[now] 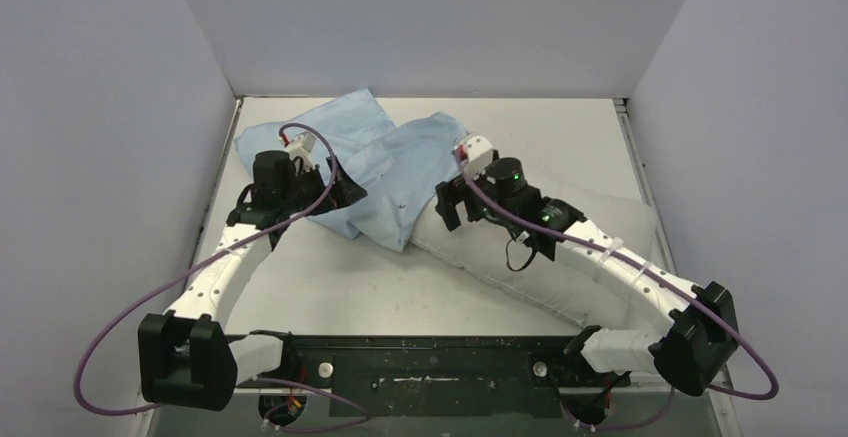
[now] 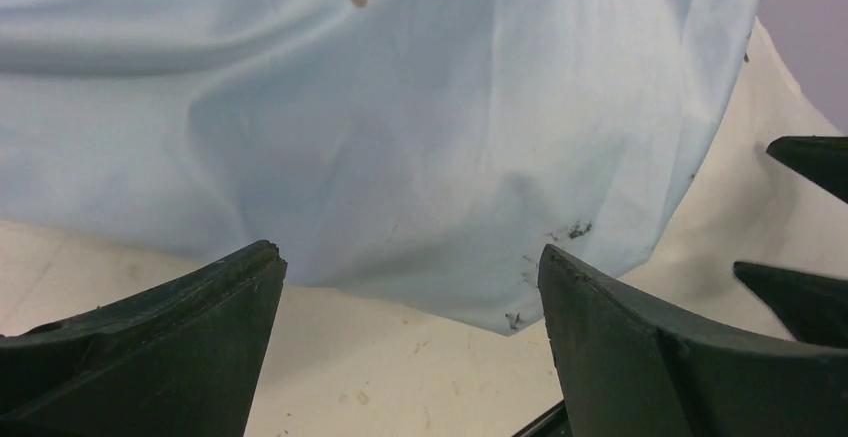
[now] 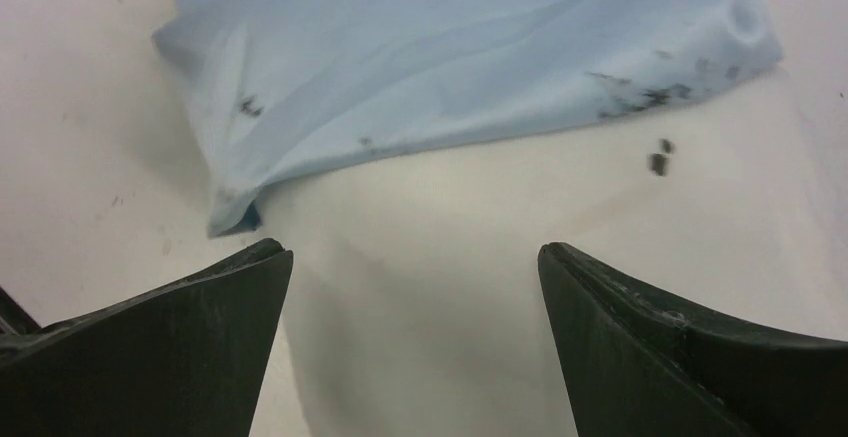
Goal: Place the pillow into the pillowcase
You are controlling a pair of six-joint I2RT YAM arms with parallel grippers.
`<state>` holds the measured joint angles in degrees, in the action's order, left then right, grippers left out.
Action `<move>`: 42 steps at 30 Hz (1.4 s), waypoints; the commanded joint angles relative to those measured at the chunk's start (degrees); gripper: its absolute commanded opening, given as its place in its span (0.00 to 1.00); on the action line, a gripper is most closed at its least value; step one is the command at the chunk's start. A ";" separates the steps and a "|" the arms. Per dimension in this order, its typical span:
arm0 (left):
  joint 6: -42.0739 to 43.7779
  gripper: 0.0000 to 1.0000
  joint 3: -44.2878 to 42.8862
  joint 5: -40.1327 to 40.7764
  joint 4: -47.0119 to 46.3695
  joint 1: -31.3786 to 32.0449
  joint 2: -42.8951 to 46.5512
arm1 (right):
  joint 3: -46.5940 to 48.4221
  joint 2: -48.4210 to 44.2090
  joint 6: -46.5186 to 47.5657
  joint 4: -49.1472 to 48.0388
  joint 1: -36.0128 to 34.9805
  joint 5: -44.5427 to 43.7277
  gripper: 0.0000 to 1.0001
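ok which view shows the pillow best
The top external view: the pillow shows nearly whole, one end covered by the pillowcase. The right wrist view shows only a close patch; the left wrist, perhaps an edge.

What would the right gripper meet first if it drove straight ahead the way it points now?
Most likely the pillowcase: its light blue cloth lies ahead of the open right gripper. The pillow lies lower down, though depth is hard to judge.

**Open at near middle and far right; cloth across the centre**

Bare worktop [image 1: 350,287] lies open at the near middle and again at the far right corner. The pillowcase [image 1: 390,172] fills the far left. The pillow [image 1: 500,267] runs slantwise from the centre to the near right. Walls [image 1: 100,157] close three sides.
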<state>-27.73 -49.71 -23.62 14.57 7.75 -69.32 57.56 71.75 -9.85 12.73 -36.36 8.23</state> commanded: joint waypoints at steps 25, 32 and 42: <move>-4.37 0.88 9.62 -4.04 -10.23 -0.01 6.08 | 1.87 12.71 21.90 -8.73 -20.31 -29.95 0.00; 1.10 0.84 4.20 5.13 -5.66 8.15 9.01 | 4.96 6.46 0.77 -18.74 -8.97 -12.18 0.00; -4.11 0.75 6.41 8.05 -21.28 14.28 7.71 | 7.41 3.88 -14.28 -21.22 -4.39 -6.65 0.00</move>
<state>-29.69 -43.29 -17.12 5.48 20.29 -61.04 61.12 79.15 -14.28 1.87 -40.47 -3.46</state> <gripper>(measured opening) 0.751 0.110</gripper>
